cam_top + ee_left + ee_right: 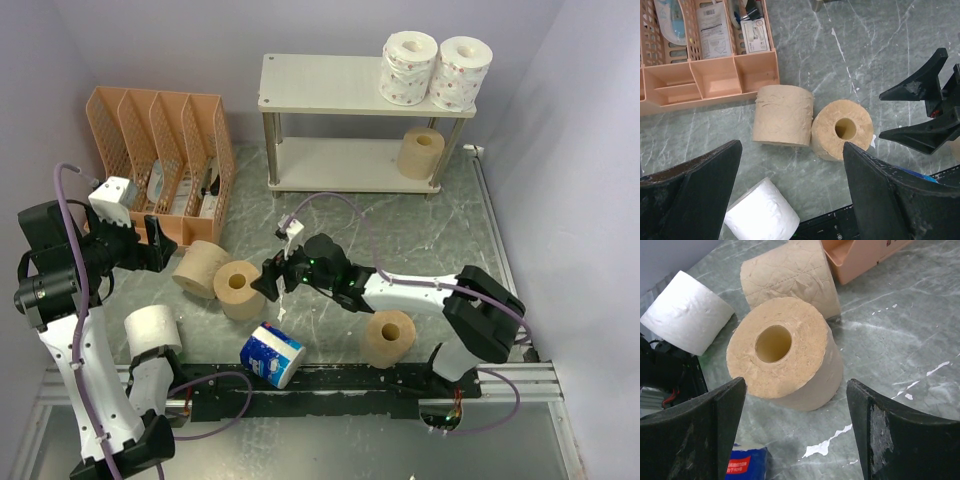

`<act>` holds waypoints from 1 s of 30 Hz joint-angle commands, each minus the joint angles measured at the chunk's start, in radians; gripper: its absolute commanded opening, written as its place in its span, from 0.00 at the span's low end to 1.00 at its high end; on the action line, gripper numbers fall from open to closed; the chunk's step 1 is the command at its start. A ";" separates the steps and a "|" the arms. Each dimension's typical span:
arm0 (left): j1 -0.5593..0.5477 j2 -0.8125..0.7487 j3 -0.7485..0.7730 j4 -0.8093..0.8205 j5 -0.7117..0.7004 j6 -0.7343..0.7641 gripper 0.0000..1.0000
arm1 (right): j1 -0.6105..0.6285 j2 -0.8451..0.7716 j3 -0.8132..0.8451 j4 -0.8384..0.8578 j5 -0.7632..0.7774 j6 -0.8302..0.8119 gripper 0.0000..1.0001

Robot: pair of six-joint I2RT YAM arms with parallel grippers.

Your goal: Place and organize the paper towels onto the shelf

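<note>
At the far side of the table (450,235):
- shelf (330,85), two off-white boards on metal legs.
- Upper board, right end: first printed roll (408,65) and second printed roll (462,70), side by side and touching, cores up.
- Lower board, right end: shelved tan roll (421,152), upright.
- Left of the shelf: orange mesh organizer (160,160). The left wrist view shows the packets in its slots.

On the open table:
- lying tan roll (198,268), on its side in front of the organizer, touching the upright tan roll (238,288), which has its core hole facing up.
- plain white roll (152,328), beside the left arm.
- blue-wrapped roll (272,355), on its side at the near edge. The right wrist view catches only a corner of it.
- lone tan roll (388,338), upright beside the right forearm.

Pincers:
- right gripper (270,280): the top view puts it just beside the upright tan roll. The right wrist view shows the fingers spread, the left tip overlapping that roll's edge, with bare table between the roll and the right finger. Nothing is held.
- left gripper (163,245): raised near the organizer's front. The left wrist view shows the fingers wide apart and empty, with the two touching tan rolls beyond them and the other pincer's fingers at the right edge.
</note>
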 commanded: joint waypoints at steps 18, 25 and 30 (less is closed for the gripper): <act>0.009 -0.020 -0.012 0.032 -0.014 0.002 0.94 | 0.005 0.179 0.118 0.070 -0.005 0.014 0.61; 0.008 -0.013 -0.019 0.038 -0.009 0.008 0.94 | 0.004 0.212 0.135 0.065 -0.008 0.008 0.57; 0.008 -0.010 -0.019 0.036 -0.004 0.011 0.94 | 0.004 0.243 0.148 0.070 -0.032 0.015 0.49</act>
